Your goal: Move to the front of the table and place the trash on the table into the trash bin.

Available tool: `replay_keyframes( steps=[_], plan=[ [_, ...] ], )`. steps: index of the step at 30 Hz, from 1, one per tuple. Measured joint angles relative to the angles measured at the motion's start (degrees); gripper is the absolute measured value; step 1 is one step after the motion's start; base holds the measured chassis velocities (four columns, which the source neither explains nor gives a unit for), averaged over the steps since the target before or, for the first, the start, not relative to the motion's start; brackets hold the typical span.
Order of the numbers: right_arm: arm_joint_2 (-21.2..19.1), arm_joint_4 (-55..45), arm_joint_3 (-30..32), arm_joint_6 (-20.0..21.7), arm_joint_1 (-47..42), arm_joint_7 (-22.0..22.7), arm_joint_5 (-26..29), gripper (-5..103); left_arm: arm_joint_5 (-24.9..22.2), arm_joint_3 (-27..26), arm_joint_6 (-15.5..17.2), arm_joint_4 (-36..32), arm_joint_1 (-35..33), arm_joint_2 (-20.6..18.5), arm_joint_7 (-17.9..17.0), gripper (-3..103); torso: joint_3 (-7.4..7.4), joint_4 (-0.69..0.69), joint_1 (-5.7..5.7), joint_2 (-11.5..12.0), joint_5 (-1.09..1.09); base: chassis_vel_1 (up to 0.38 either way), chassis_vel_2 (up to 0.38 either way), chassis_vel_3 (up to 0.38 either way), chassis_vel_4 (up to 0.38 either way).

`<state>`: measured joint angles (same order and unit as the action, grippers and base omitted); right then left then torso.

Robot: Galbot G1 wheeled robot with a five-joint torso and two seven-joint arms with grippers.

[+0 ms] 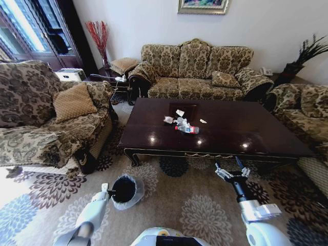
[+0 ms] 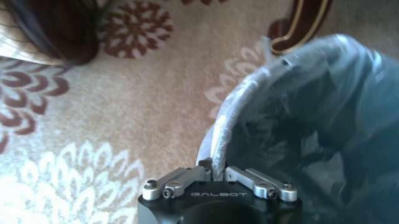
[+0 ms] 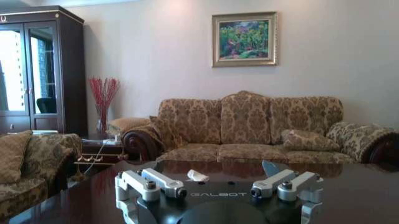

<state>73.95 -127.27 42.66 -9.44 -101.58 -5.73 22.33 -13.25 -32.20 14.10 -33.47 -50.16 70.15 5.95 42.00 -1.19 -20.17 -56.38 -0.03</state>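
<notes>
The dark reddish-brown table (image 1: 256, 134) stands ahead of me. The trash lies near its middle: a small clear bottle (image 1: 187, 129) with a red-and-blue label and white paper scraps (image 1: 180, 113) around it. One scrap (image 3: 197, 175) shows on the tabletop (image 3: 355, 196) in the right wrist view. My right gripper (image 1: 231, 169) is open in front of the table's near edge, fingers spread and holding nothing (image 3: 218, 181). Low on the left, my left gripper (image 1: 106, 191) is shut on the rim of the bag-lined trash bin (image 1: 126, 190), above the carpet. The left wrist view shows this gripper (image 2: 215, 167) pinching the bin's rim (image 2: 237, 107).
A patterned armchair (image 1: 46, 123) stands to the left of the table, a three-seat sofa (image 1: 197, 69) behind it and another armchair (image 1: 302, 110) to the right. The table leg (image 1: 134, 156) is near the bin. Flowered carpet (image 1: 174, 189) lies between me and the table.
</notes>
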Motion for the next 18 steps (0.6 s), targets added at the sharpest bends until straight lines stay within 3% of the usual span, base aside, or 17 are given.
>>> replay_keyframes(
  steps=[2,4,5,7,8,12,13,15,16,18],
  plan=[
    [0.0,0.1,-0.1,0.1,0.4,0.0,0.3,100,-2.1,-0.2,0.9,-3.6,-1.8,-0.6,-0.5,0,0.0,-0.01,0.0,0.0,0.02,0.0,0.0,0.0,0.0],
    [0.0,0.3,-0.5,0.2,1.1,-0.1,0.6,100,-6.0,-1.4,2.6,-11.6,-6.2,-1.9,-1.2,0,0.0,0.02,0.0,0.0,0.03,0.0,0.0,0.0,0.0],
    [0.0,0.3,-0.5,0.2,1.1,-0.1,0.6,100,-6.0,-1.4,2.6,-11.6,-6.2,-1.9,-1.2,0,0.0,0.02,0.0,0.0,0.03,0.0,0.0,0.0,0.0],
    [0.1,0.6,-1.0,1.4,2.4,0.7,-0.3,100,-10.0,-4.1,4.3,-24.0,-14.1,-3.6,-2.1,0,-0.01,0.0,0.0,0.0,0.04,0.0,0.0,0.0,0.0],
    [0.1,0.6,-1.0,1.4,2.4,0.7,-0.3,100,-10.0,-4.1,4.3,-24.0,-14.1,-3.6,-2.1,0,-0.01,0.0,0.0,0.0,0.04,0.0,0.0,0.0,0.0],
    [0.3,1.2,-2.1,3.1,5.2,1.7,-0.3,100,-15.2,-9.8,7.6,-48.1,-28.9,-6.2,-4.1,0,-0.01,-0.01,0.01,0.0,0.03,0.0,0.0,0.0,0.0],
    [0.3,1.2,-2.1,3.1,5.2,1.7,-0.3,100,-15.2,-9.8,7.6,-48.1,-28.9,-6.2,-4.1,0,-0.01,-0.01,0.01,0.0,0.03,0.0,0.0,0.0,0.0],
    [0.4,1.9,-2.3,3.2,7.1,1.7,0.7,100,-17.3,-14.1,8.8,-59.0,-36.4,-6.2,-4.5,0,-0.02,0.04,0.0,0.0,0.07,0.0,0.0,0.0,0.0],
    [0.5,2.1,-2.3,3.3,8.0,1.7,1.5,100,-17.9,-16.2,8.9,-63.9,-40.5,-5.6,-4.6,0,-0.01,0.0,0.0,0.0,0.07,0.0,0.0,0.0,0.0],
    [0.5,2.2,-2.3,3.3,8.2,1.7,1.7,100,-17.9,-16.6,8.9,-64.9,-41.3,-5.5,-4.6,0,-0.01,-0.03,0.0,0.0,0.09,0.0,0.0,0.0,0.0]
  ],
)
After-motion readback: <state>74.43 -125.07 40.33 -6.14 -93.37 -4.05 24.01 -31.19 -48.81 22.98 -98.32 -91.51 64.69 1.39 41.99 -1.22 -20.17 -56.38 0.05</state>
